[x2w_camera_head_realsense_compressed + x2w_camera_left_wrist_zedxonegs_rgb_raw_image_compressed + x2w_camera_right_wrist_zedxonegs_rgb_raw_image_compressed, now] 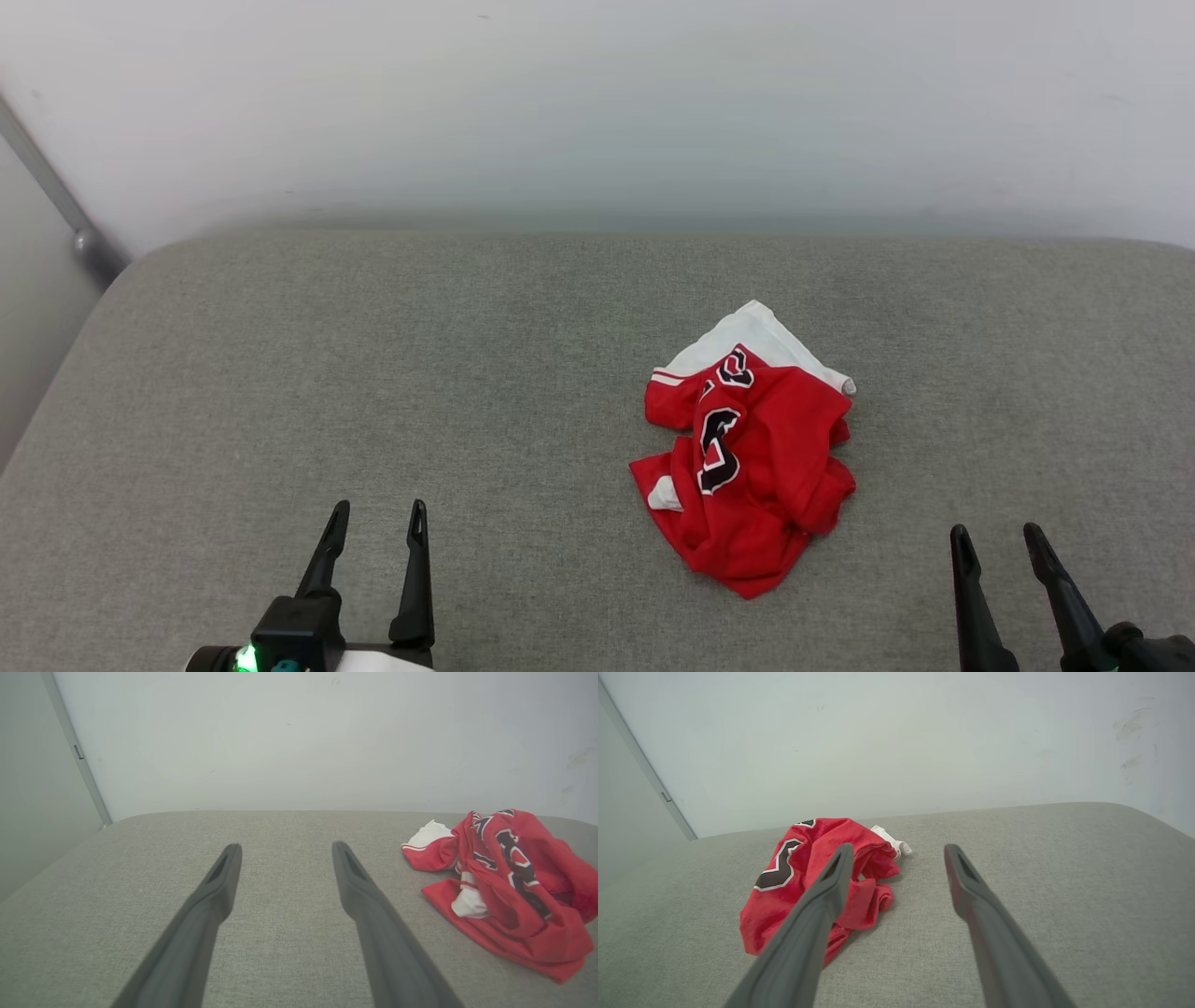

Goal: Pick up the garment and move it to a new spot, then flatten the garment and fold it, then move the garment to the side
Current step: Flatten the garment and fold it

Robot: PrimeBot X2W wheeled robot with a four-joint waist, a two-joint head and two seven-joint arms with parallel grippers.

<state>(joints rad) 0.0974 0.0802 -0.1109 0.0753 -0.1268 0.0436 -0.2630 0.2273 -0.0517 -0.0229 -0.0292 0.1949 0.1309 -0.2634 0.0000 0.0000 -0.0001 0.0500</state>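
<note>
Garment (pixel 756 467): lies crumpled in a loose heap on the grey fabric-covered surface (pixel 373 373), right of centre in the head view. It is mostly red. A white sleeve with red-white trim points to the far side, and a small white patch shows at its left edge. Black white-edged lettering runs across the upper folds, too creased to read in full.

Position relative to the pincers: the garment sits between the two, forward of both and nearer the right one. Neither pincer touches it. The left pincer (pixel 379 509) is at the lower left, well apart from the heap. In the left wrist view the heap lies off to the right of that pincer's fingers. The right pincer (pixel 996 532) is at the lower right, near the heap's right edge. In the right wrist view the heap lies to the left and one finger crosses in front of it.

Surroundings: a plain pale wall (pixel 597 112) runs behind the far edge of the surface. A grey strip (pixel 47 187) slants down the wall at far left. Bare fabric lies between each pincer and the garment.

Pincer state: both are spread, fingers well apart and holding nothing, as confirmed in each wrist view. Both point forward toward the wall, low over the near part of the surface. A green light glows at the base of the left pincer.
</note>
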